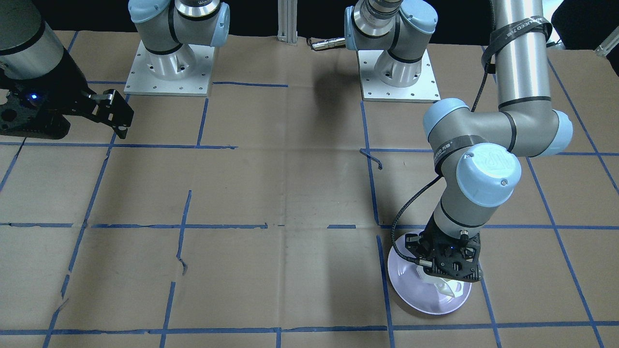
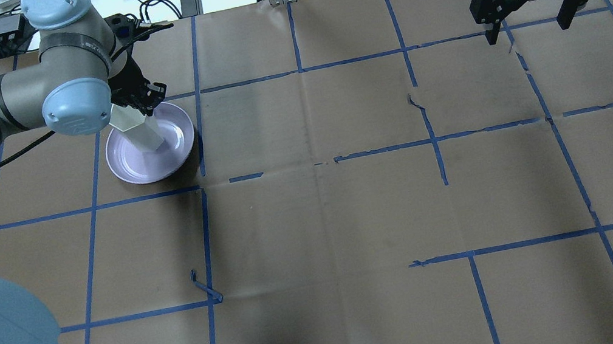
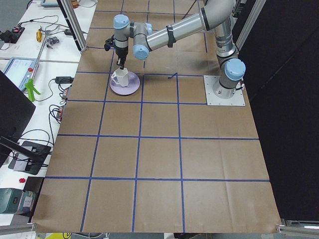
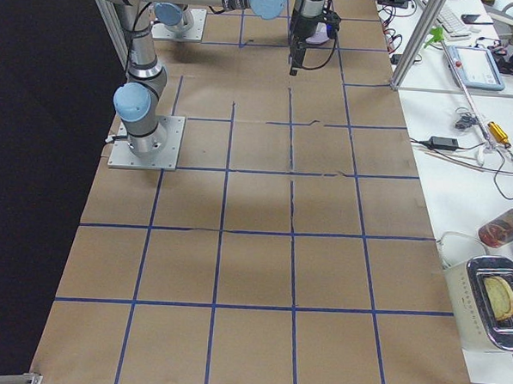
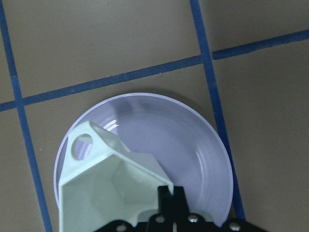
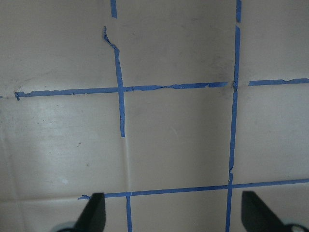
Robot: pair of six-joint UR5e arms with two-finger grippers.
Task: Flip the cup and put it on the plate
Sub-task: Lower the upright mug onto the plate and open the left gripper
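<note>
The white faceted cup [image 2: 138,129] is mouth-up over the pale lavender plate [image 2: 178,138], its narrow base down at the plate's middle. I cannot tell whether the base rests on the plate. My left gripper [image 2: 140,103] is shut on the cup's rim from above. In the left wrist view the cup [image 5: 108,186] shows its open inside and its handle, with the plate [image 5: 193,145] beneath and a finger [image 5: 171,200] on the rim. The front view shows the cup [image 1: 447,288], the plate [image 1: 411,285] and my left gripper [image 1: 446,270]. My right gripper [image 2: 533,28] is open and empty, far away.
Brown paper with a blue tape grid covers the table [image 2: 324,206]. The two arm bases [image 1: 169,67] [image 1: 399,72] stand at the robot's edge. Loose tape ends curl up near the middle [image 2: 205,289]. The right wrist view shows only paper and tape [image 6: 120,89].
</note>
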